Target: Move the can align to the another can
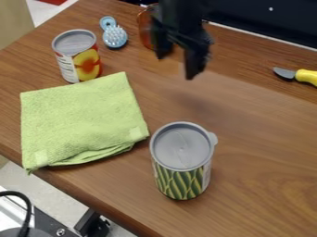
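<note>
Well, the black gripper [178, 65] hangs over the far part of the wooden surface [266, 143], fingers spread apart. The green-patterned can [181, 178] stands upright, near and right of the folded green towel [80, 120] — the red-and-yellow-labelled can [86, 64] stands far left, just beyond the towel. A yellow-handled knife [306, 77] lies far right.

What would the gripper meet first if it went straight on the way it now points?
Probably the bare tabletop: the gripper points down towards it, though its height above is hard to judge.
</note>
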